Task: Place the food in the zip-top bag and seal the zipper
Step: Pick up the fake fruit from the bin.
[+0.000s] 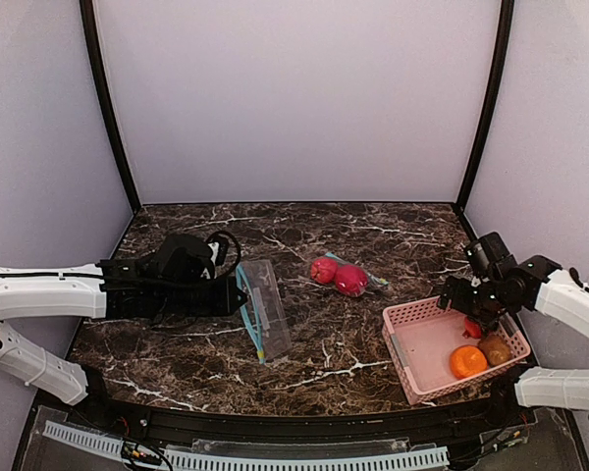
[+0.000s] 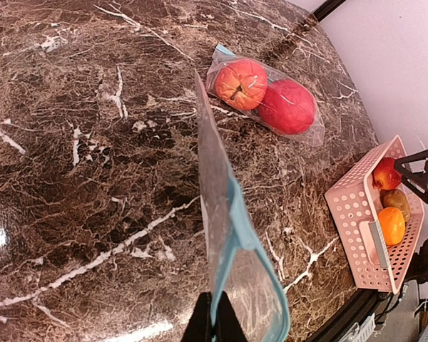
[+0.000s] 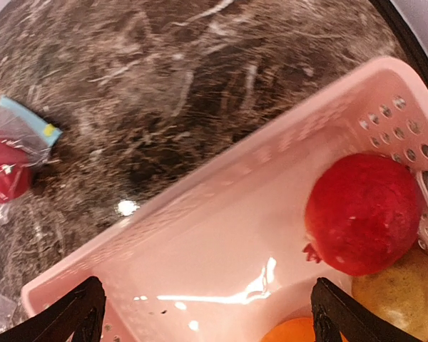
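Spread wide and holding nothing, the right fingers [image 3: 337, 315] hang over the pink basket [image 1: 401, 345] at the near right of the desk [image 1: 177, 343], above a red fruit [image 3: 364, 214] lying in the basket's right end. An orange fruit [image 1: 467, 361] and a brown fruit [image 1: 495, 348] lie beside it in the same basket. Farther in, left of centre, the left fingers [image 2: 197, 329] are clenched on the blue-edged rim of the zip-top bag [image 1: 265, 309], which stands on edge on the desk with nothing in it. Beyond it, near the centre, two red fruits [image 1: 337, 275] lie touching inside a small clear bag [image 2: 307, 132].
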`<state>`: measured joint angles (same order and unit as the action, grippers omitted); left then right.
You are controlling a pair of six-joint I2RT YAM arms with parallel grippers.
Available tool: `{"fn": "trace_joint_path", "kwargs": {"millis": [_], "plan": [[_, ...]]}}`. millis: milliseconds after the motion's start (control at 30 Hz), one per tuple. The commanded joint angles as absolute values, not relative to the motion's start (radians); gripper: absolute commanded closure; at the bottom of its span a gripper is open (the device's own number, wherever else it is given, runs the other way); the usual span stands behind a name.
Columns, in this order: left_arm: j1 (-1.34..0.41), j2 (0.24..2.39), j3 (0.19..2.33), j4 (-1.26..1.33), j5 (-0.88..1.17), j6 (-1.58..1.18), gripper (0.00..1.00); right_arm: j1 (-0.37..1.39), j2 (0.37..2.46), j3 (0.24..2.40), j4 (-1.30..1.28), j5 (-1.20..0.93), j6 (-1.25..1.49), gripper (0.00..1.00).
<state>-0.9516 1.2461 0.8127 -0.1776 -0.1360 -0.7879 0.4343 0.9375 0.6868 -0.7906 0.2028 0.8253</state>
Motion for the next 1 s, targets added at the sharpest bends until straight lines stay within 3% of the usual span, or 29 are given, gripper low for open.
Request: {"fn": "trace_joint_path", "kwargs": {"millis": [0,600,967], "plan": [[-0.944,1.231,0.833,-0.217,-0.126,-0.76,0.99,0.341,0.943,0.62,-0.816,0.238,0.906,0.01],[-0.937,1.246,0.856,-0.217,-0.077,-0.724,0.99,0.16,1.038,0.586,-0.738,0.319,0.853,0.03],[-0.937,1.263,0.997,-0.45,-0.081,-0.642,0.99,0.124,0.992,0.547,-0.658,0.261,0.796,0.39]]}}
